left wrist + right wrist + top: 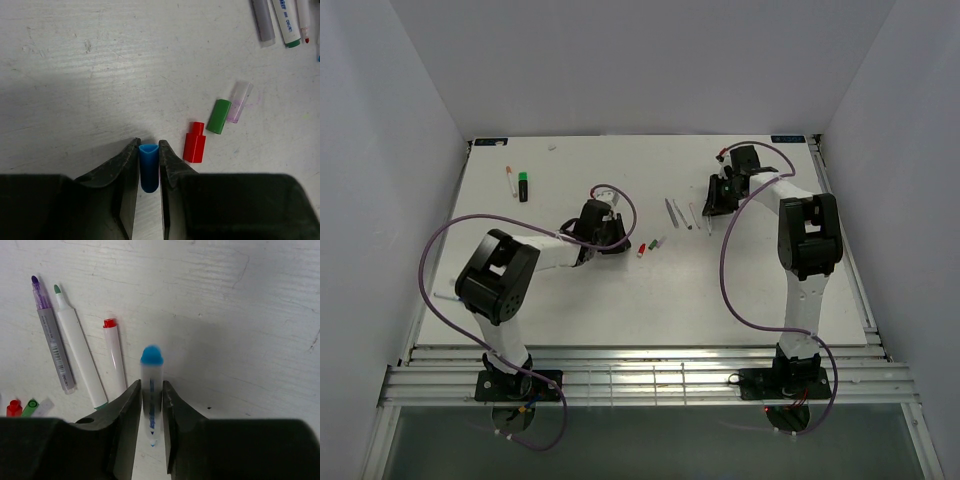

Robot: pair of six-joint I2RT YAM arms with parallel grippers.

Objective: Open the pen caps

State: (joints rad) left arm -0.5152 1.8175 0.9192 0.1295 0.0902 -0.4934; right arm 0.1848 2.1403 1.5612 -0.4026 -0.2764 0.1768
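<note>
My left gripper (149, 145) is shut on a blue pen cap (149, 170), held low over the table; it shows in the top view (618, 238) too. Just to its right lie a red cap (194, 143), a green cap (219, 116) and a clear purple-tinted cap (239, 102). My right gripper (151, 386) is shut on a clear pen with a blue end (151, 365), uncapped tip pointing back between the fingers; it shows in the top view (715, 200). Beside it lie three uncapped pens: purple-tipped grey (52, 347), green-tipped white (80, 360) and red-tipped white (115, 357).
At the far left of the table lie a thin white pen with an orange end (510, 183) and a stubby black marker with a green end (523, 184). Purple cables loop beside both arms. White walls close in the table on three sides.
</note>
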